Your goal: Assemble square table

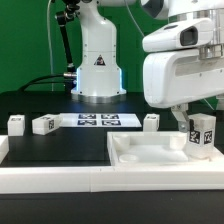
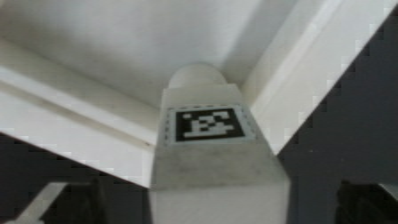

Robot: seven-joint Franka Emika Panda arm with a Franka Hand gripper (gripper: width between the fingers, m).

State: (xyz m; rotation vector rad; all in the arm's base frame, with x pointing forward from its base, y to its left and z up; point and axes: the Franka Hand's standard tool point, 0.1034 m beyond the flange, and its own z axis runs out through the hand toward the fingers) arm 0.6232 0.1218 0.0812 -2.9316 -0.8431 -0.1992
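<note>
My gripper (image 1: 197,124) is open around a short white leg (image 1: 203,137) with a black-and-white tag that stands upright on the right end of the white square tabletop (image 1: 145,153). In the wrist view the leg (image 2: 217,125) stands between the dark fingers (image 2: 43,204), with my gripper (image 2: 217,208) open round its near end, over a raised rim of the tabletop (image 2: 107,50). Three more tagged legs stand on the black table behind: two at the exterior view's left (image 1: 16,124) (image 1: 44,125) and one by the tabletop's far edge (image 1: 151,121).
The marker board (image 1: 96,121) lies flat in front of the robot base (image 1: 97,70). A long white rail (image 1: 60,178) edges the front of the work surface. Black table surface (image 1: 55,148) lies left of the tabletop.
</note>
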